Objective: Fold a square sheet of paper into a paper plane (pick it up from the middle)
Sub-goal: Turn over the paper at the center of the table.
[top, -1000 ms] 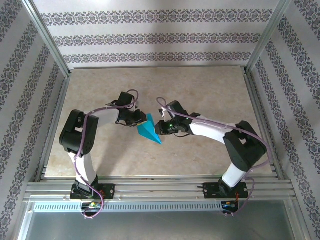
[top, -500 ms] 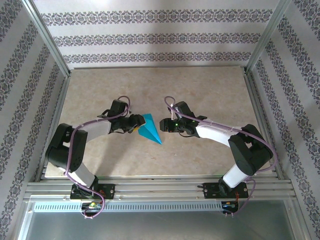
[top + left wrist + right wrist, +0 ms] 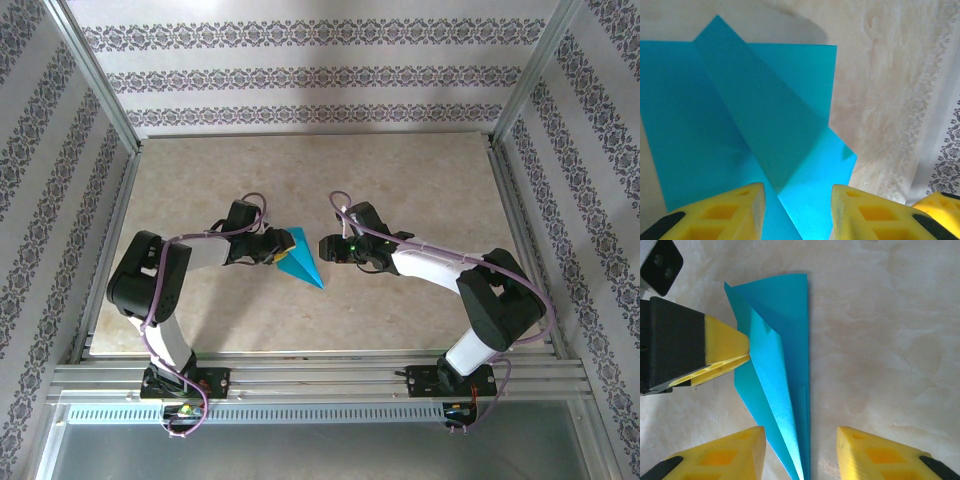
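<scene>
The square sheet of paper is folded into a narrow teal paper plane [image 3: 298, 260] that lies flat on the table between the two arms, sharp tip toward the near edge. In the left wrist view the paper plane [image 3: 740, 115] shows overlapping folds and a diagonal crease. My left gripper [image 3: 276, 252] sits at its left edge, open, and the paper runs between the spread yellow fingers of the left gripper [image 3: 797, 212]. My right gripper [image 3: 324, 247] is just to its right. The right gripper [image 3: 800, 454] is open, held clear of the plane [image 3: 775, 365]. The left gripper's fingers [image 3: 725, 347] touch the plane's left edge.
The beige marbled table [image 3: 400, 180] spreads wide behind and beside the arms. Aluminium frame rails [image 3: 320, 372] run along the near edge and posts rise at the corners, with patterned walls all round.
Both grippers have widened their jaws and drawn back slightly from the paper. The left arm's elbow has swung outward and back. The paper plane stays in the same spot.
</scene>
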You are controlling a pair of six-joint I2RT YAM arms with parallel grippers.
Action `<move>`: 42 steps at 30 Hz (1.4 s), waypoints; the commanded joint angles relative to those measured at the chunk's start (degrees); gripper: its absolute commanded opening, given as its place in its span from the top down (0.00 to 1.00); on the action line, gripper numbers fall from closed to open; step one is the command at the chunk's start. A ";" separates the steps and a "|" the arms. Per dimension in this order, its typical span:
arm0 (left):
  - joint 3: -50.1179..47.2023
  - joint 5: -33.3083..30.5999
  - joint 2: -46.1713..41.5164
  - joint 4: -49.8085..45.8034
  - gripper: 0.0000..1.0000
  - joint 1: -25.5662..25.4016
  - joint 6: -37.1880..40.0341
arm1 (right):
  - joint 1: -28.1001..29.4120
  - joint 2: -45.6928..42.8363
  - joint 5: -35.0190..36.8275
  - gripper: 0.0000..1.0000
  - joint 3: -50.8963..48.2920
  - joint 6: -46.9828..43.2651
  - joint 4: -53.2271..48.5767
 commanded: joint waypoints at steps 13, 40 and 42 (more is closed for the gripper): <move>2.17 3.71 2.74 8.56 0.77 0.39 0.12 | -1.14 -2.97 3.36 0.55 -1.24 1.18 1.54; 37.67 -37.47 -0.58 -67.09 0.95 -3.13 27.38 | -6.01 -18.66 18.46 0.35 -10.87 1.58 4.29; 42.64 -45.05 1.28 -72.16 0.95 -4.58 27.75 | -6.09 -18.57 18.32 0.35 -10.84 1.58 4.39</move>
